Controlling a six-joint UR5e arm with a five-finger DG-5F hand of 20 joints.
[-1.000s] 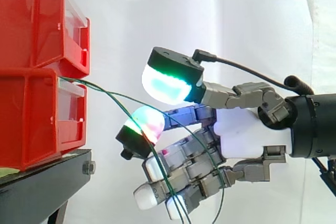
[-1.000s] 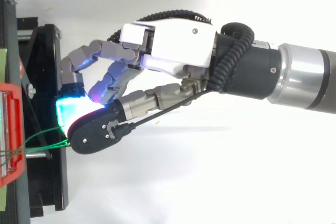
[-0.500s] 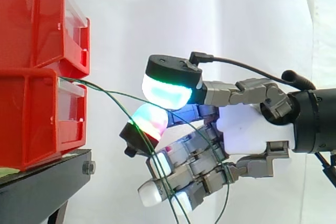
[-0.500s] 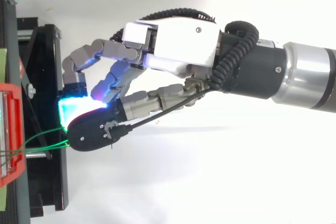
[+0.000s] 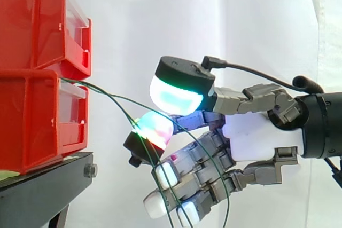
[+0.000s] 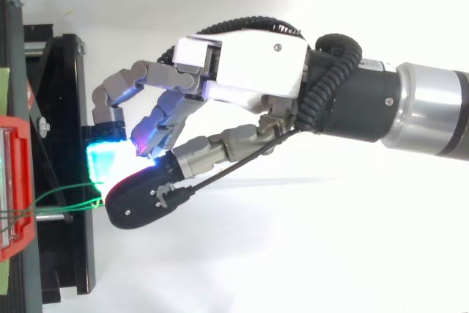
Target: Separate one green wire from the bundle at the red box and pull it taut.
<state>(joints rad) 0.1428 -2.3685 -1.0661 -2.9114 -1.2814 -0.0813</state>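
- The step in hand looks like singling out one strand. The green wires point(image 5: 72, 81) leave the front of the lower red bin point(image 5: 32, 121) and arch toward the robot hand point(image 5: 256, 137), whose fingers are curled.
- Its thumb pad point(image 5: 173, 97) sits against a glowing finger pad point(image 5: 155, 126). One green wire point(image 5: 125, 99) runs in between them, apparently pinched, while a second wire point(image 5: 160, 196) drapes over that finger and hangs down.
- The pinched wire sags in a loose arc, so the pull is not yet done. The next move probably needs a firm pinch and a steady draw away from the bin, letting the other strand slip off.
- The bins stand stacked on a black stand point(image 5: 43, 190), with a white curtain point(image 5: 160, 14) behind.
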